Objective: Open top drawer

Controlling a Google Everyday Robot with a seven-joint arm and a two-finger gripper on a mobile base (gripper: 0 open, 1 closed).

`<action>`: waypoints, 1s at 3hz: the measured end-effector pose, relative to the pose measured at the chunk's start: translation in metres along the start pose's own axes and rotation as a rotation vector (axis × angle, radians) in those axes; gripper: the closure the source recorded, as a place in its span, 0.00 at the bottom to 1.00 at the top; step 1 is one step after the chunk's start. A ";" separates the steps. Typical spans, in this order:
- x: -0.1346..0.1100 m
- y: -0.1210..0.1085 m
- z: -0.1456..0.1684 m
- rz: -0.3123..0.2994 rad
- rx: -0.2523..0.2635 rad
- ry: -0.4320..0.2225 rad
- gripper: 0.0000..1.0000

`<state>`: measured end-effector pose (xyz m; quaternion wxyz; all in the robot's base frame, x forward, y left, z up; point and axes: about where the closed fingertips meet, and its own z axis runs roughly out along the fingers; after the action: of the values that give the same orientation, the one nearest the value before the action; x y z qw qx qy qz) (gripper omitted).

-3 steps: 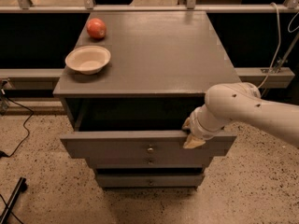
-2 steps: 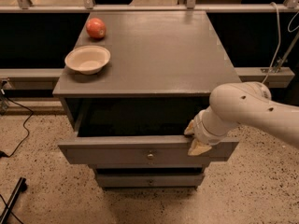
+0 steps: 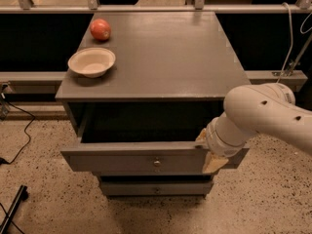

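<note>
The grey top drawer (image 3: 122, 161) of the cabinet stands pulled well out, its dark inside showing, with a small brass knob (image 3: 157, 163) mid-front. My gripper (image 3: 208, 152) is at the right end of the drawer's front, one cream fingertip (image 3: 213, 163) hanging over the outer face and another at the top edge. The white arm (image 3: 265, 116) comes in from the right and hides the wrist.
A red apple (image 3: 100, 29) and a white bowl (image 3: 91, 62) sit at the back left of the cabinet top (image 3: 165, 52). A lower drawer (image 3: 156, 188) shows below, closed. A cable (image 3: 17, 130) lies on the speckled floor at left. A rail runs behind.
The top drawer has slid further out toward the camera, and my gripper has moved with its front edge, toward the camera.
</note>
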<state>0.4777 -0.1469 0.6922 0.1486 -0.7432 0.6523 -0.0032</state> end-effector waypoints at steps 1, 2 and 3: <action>-0.001 -0.006 -0.010 -0.010 0.022 0.005 0.37; 0.000 -0.027 -0.017 -0.017 0.057 0.011 0.52; 0.000 -0.059 -0.017 -0.037 0.087 0.007 0.71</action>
<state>0.5318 -0.1441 0.7221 0.1784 -0.7480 0.6382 -0.0370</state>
